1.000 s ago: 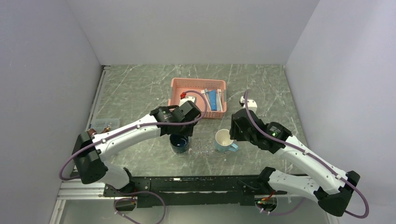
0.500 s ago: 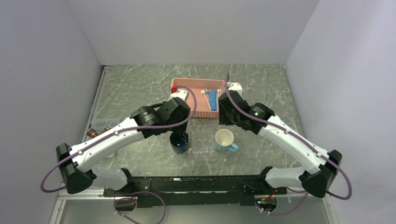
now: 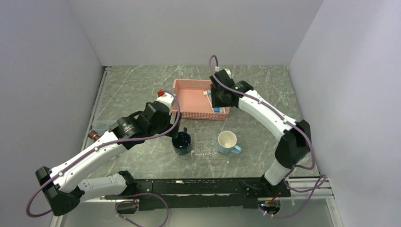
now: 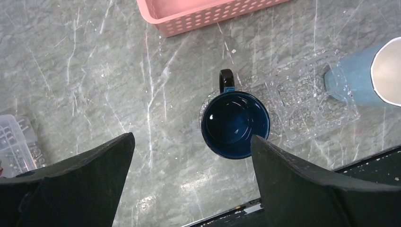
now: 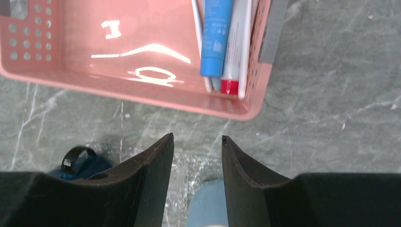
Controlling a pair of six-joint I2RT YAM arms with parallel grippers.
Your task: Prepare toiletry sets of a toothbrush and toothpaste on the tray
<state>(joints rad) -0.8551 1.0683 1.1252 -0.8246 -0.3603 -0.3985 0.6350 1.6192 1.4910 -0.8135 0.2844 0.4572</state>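
The clear tray [image 4: 309, 101] lies on the table with a dark blue mug [image 4: 235, 124] at its left end and a light blue mug [image 4: 373, 71] at its right end. My left gripper [image 4: 191, 137] hangs wide open and empty above the table, just near-left of the dark mug. A blue toothpaste [image 5: 216, 35] lies in the pink basket [image 5: 118, 90], beside a white tube with a red cap [image 5: 233, 52] and a slim white toothbrush [image 5: 197, 38]. My right gripper [image 5: 196, 137] hovers open and empty just in front of that basket's near rim.
A small clear container [image 3: 100, 125] sits at the table's left edge. In the top view the pink basket [image 3: 189, 101] stands behind the tray [image 3: 205, 147], and both mugs [image 3: 182, 143] [image 3: 228, 142] flank it. A black rail [image 3: 198, 187] runs along the near edge.
My left gripper has opened wide and drawn back to the left from above the dark blue mug. The right arm has swung away from the light mug to the basket's right end.
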